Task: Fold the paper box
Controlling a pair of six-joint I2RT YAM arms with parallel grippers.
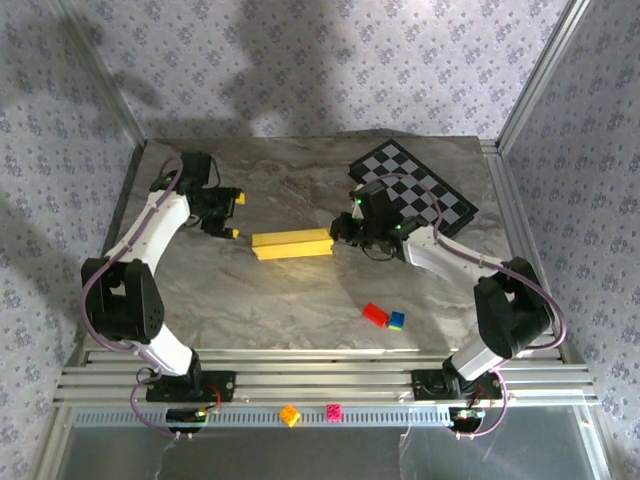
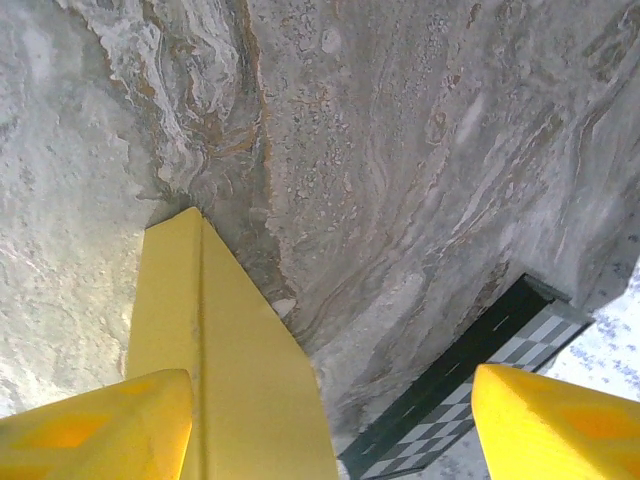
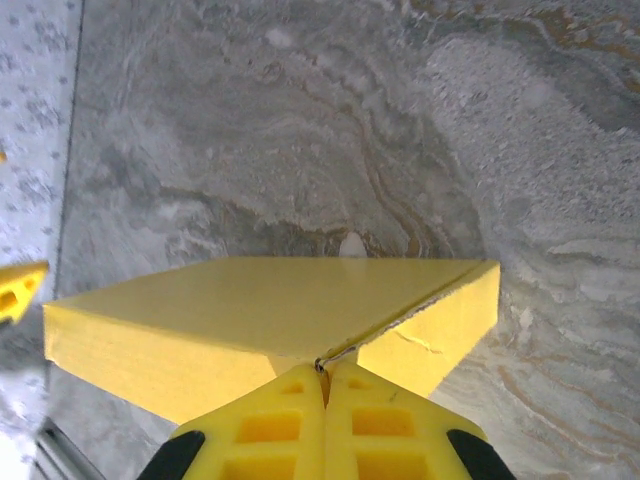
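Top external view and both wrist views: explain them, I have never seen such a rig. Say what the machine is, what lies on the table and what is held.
The machine is two robot arms, left arm and right arm, bolted at the near edge of the table. The top view looks down from above; each wrist view rides on an arm, looking past its yellow jaws. On the table lie a yellow paper box, a checkerboard mat, a red brick and a blue brick. The right jaws are pinched shut on the box's end; the left jaws stand open near its other end.
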